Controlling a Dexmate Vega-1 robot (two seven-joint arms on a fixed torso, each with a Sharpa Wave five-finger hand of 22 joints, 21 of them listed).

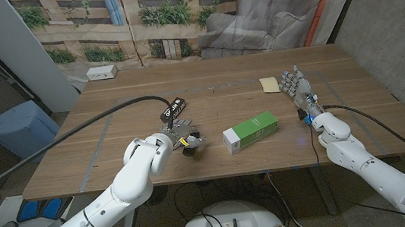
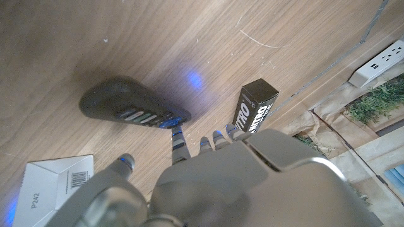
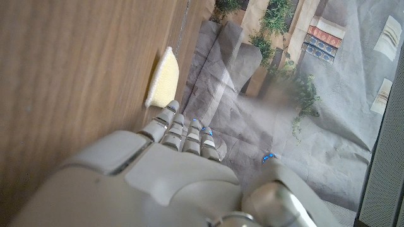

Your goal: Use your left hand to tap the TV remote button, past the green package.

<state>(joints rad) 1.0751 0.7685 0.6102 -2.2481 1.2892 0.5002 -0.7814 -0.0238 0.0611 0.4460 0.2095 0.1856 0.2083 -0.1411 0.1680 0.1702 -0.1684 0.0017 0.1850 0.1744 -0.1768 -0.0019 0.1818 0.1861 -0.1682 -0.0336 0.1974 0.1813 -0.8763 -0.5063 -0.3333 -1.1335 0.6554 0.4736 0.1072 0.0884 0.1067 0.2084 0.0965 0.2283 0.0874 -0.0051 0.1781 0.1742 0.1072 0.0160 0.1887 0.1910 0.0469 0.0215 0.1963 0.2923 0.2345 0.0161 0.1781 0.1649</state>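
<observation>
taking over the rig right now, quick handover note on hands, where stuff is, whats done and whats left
Left hand: empty, held over the dark grey TV remote, one fingertip at its button row; actual contact cannot be told.
Right hand: open and idle at the table's right side, fingers near the pale yellow sponge.
Green and white package: lies right of the left hand, near the front edge.
Black box with white lettering: just beyond the remote.
Done: the left hand has reached the remote.
Left: confirm the button tap, then lift the left hand away.
</observation>
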